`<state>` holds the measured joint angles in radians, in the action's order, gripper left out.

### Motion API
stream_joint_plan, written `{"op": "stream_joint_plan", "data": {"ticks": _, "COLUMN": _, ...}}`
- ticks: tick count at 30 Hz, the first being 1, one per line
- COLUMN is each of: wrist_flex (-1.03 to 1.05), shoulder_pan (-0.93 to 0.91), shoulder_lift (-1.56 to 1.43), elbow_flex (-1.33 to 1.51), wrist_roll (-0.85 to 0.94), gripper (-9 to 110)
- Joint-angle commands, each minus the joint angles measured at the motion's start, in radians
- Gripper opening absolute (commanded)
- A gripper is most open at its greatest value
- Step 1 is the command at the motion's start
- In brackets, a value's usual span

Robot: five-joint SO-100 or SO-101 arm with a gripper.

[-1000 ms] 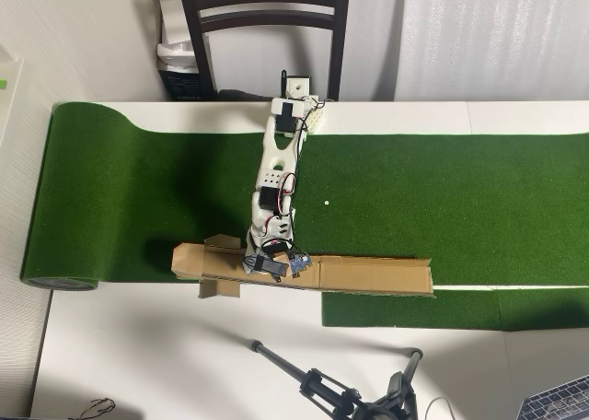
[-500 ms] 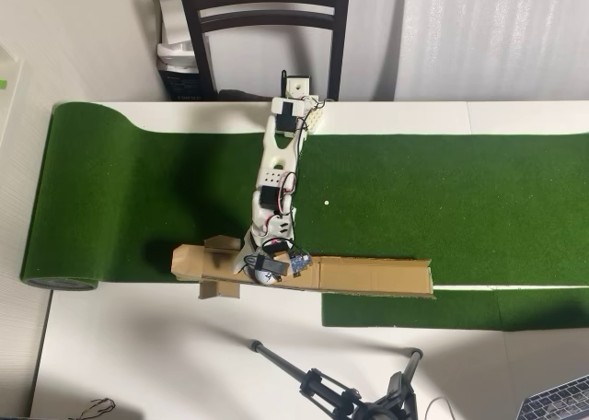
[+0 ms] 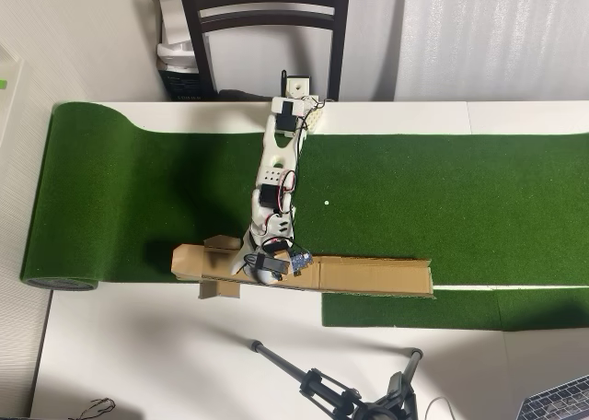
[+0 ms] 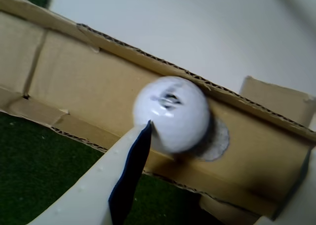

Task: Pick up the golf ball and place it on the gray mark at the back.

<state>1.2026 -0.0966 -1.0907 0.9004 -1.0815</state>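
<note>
Soft, even room light fills the overhead view, with a dark shadow on the green turf mat [image 3: 138, 190] beside the white arm [image 3: 276, 176]. The wrist view is blurred: the white golf ball [image 4: 173, 114] smears, perhaps from motion, shading the cardboard trough [image 4: 74, 82] behind it.

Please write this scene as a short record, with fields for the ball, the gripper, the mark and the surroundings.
ball: white golf ball, blurred in the wrist view, over the cardboard channel
gripper: gripper with one white finger touching the ball's lower left side; the other finger is only at the frame edge, so the grip is unclear
mark: gray mark on the cardboard, partly hidden behind the ball
arm: white arm reaching from the table's far edge to the cardboard in the overhead view
surface: green turf mat
other: small white dot on the turf
</note>
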Motion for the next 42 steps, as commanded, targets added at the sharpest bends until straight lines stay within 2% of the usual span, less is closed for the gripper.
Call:
{"op": "stream_joint_plan", "data": {"ticks": 1, "wrist_flex": 0.008, "shoulder_pan": 0.072, "shoulder_lift": -0.301, "elbow_flex": -0.097, "wrist_roll": -0.002, "gripper": 50}}
{"op": "stream_joint_plan", "data": {"ticks": 9, "wrist_flex": 0.009, "shoulder_pan": 0.132, "shoulder_lift": -0.492, "elbow_flex": -0.094, "wrist_roll": -0.006, "gripper": 50}}
{"op": "stream_joint_plan", "data": {"ticks": 20, "wrist_flex": 0.055, "shoulder_pan": 0.121, "shoulder_lift": -0.701, "elbow_flex": -0.091, "wrist_roll": 0.0, "gripper": 50}}
{"op": "stream_joint_plan", "data": {"ticks": 28, "wrist_flex": 0.33, "shoulder_pan": 0.025, "shoulder_lift": -0.876, "elbow_flex": -0.091, "wrist_roll": -0.006, "gripper": 50}}
{"op": "stream_joint_plan", "data": {"ticks": 32, "wrist_flex": 0.368, "shoulder_pan": 0.025, "shoulder_lift": -0.957, "elbow_flex": -0.074, "wrist_roll": -0.006, "gripper": 50}}
{"op": "stream_joint_plan", "data": {"ticks": 37, "wrist_flex": 0.377, "shoulder_pan": 0.021, "shoulder_lift": -1.124, "elbow_flex": 0.037, "wrist_roll": -0.005, "gripper": 50}}
{"op": "stream_joint_plan", "data": {"ticks": 42, "wrist_flex": 0.374, "shoulder_pan": 0.021, "shoulder_lift": -1.37, "elbow_flex": 0.313, "wrist_roll": -0.008, "gripper": 50}}
